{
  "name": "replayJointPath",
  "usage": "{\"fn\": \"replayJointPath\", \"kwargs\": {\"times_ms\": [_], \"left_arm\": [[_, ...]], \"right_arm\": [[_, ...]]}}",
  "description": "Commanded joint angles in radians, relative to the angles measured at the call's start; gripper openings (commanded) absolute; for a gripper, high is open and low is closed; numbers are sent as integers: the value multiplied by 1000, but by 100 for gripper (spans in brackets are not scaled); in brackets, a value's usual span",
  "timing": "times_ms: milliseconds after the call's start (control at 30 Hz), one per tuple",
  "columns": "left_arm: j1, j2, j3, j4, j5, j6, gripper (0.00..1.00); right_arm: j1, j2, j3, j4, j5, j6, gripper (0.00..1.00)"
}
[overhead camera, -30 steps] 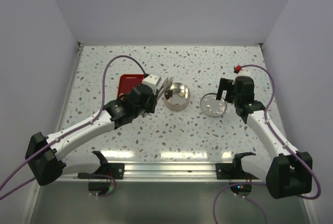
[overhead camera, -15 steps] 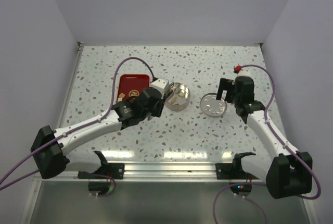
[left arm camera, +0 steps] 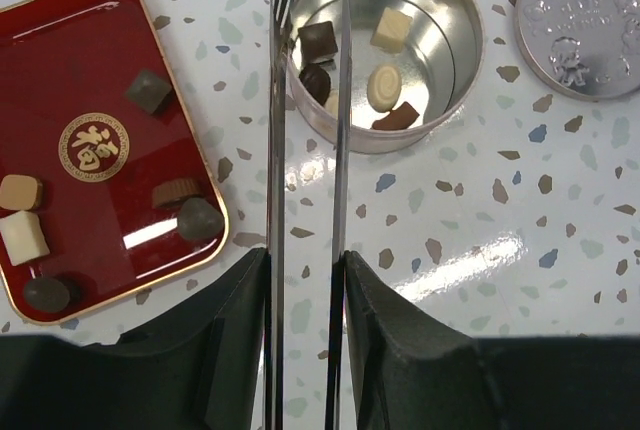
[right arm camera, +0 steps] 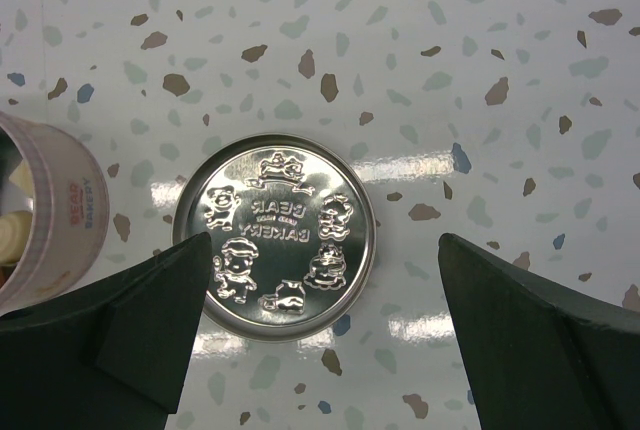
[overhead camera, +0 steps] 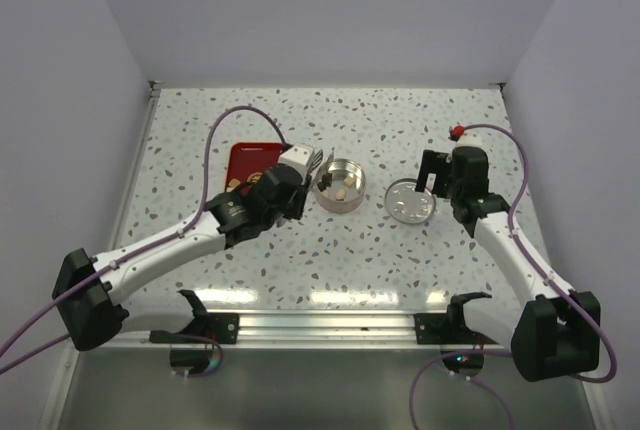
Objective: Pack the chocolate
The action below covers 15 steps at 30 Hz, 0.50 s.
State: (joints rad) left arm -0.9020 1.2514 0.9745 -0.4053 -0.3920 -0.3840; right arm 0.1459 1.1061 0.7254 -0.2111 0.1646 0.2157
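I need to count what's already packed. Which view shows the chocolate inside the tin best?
Left wrist: it looks straight down into the tin, showing at least five chocolate pieces separately. Top external shows only tiny specks there; right wrist catches just the tin's outer wall, rim and a slice of its inside, with parts of two cream pieces, at its left edge.
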Motion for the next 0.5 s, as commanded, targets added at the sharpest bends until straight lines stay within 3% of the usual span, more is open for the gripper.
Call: {"fn": "replayJointPath", "kwargs": {"times_ms": [0,167,467], "left_arm": [[84,-107,18,-10,-27,-4,40],[254,-204,-59,-35,5,17,40],[293,-228,-172,-26,57,2,40]], "right_arm": [[1,-3,46,7,-2,-6,99],[3,-6,46,9,-2,-7,99],[3,-5,48,4,-4,-7,99]]}}
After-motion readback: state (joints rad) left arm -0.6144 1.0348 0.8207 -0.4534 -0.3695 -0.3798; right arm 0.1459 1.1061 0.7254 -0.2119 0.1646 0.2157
